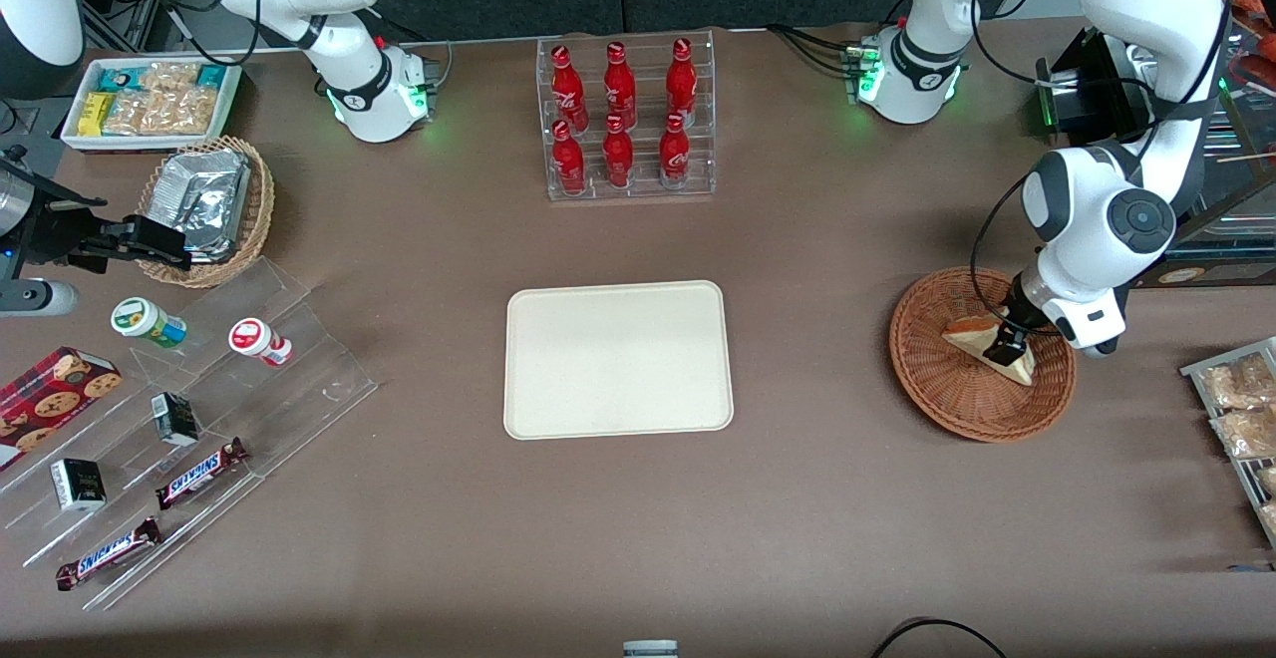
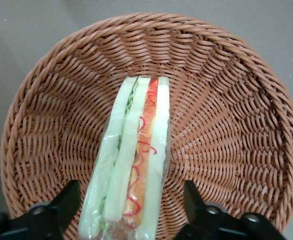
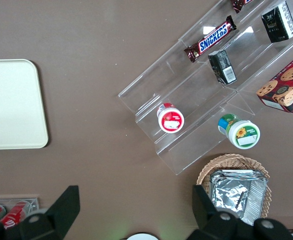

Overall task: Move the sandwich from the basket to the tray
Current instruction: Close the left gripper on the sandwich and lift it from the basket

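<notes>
The sandwich [image 2: 136, 165] is a clear-wrapped wedge of white bread with red, orange and green filling. It lies in the round reddish-brown wicker basket [image 1: 932, 384], toward the working arm's end of the table. My gripper [image 2: 131, 212] is down inside the basket and open. One black finger [image 2: 64, 205] stands on each side of the sandwich's middle, with a gap to the wrap on both sides. From the front, the gripper [image 1: 1002, 344] covers the middle of the sandwich [image 1: 965, 333]. The cream-white tray [image 1: 618, 359] lies bare at the table's middle, apart from the basket.
A clear rack of red bottles [image 1: 626, 120] stands farther from the front camera than the tray. Toward the parked arm's end are a clear stepped shelf with snacks [image 1: 199, 409], a tan basket of foil packs [image 1: 204, 204] and a white snack box [image 1: 150, 100]. Snack bags [image 1: 1241, 409] lie past the basket.
</notes>
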Robot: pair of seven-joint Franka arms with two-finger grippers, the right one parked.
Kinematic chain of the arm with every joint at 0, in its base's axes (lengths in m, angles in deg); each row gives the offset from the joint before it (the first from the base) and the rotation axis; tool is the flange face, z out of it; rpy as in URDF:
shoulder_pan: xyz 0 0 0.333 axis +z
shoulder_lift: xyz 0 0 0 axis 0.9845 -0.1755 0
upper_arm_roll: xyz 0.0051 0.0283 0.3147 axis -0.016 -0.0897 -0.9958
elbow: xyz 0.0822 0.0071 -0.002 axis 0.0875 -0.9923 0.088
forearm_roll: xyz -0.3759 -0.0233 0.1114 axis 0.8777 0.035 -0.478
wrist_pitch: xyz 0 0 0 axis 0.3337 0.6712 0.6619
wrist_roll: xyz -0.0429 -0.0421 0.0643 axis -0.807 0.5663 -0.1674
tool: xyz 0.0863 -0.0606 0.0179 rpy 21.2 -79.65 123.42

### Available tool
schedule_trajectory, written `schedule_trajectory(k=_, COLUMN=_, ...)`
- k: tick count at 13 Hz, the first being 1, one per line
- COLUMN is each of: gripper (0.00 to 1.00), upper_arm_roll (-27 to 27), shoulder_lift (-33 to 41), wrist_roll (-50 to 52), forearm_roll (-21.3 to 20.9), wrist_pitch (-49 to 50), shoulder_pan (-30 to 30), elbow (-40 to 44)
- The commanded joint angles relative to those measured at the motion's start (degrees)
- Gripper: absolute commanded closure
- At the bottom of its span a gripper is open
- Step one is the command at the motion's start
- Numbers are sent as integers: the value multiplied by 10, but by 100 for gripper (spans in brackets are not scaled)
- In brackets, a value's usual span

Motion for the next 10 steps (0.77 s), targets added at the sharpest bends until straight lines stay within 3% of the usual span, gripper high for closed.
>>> schedule_trajectory(k=1, gripper=37, upper_arm_roll=2, shoulder_lift=-3, wrist_roll=6, forearm_roll=-7, wrist_pitch=-20, shoulder_pan=4, elbow=-3)
schedule_trajectory(k=5, gripper=88, upper_arm_roll=2, shoulder_lift=-1, wrist_roll=14, forearm_roll=-4, wrist_pitch=-15, shoulder_pan=5, elbow=2)
schedule_trajectory(k=7, gripper=89, upper_arm_roll=2, shoulder_lift=12, wrist_roll=14, forearm_roll=-3, wrist_pitch=1, shoulder_pan=4, elbow=16)
schedule_trajectory(k=10, gripper=88, upper_arm_roll=9, shoulder_lift=27, wrist_roll=-18, forearm_roll=-7, wrist_pitch=183, shoulder_pan=-3, elbow=103)
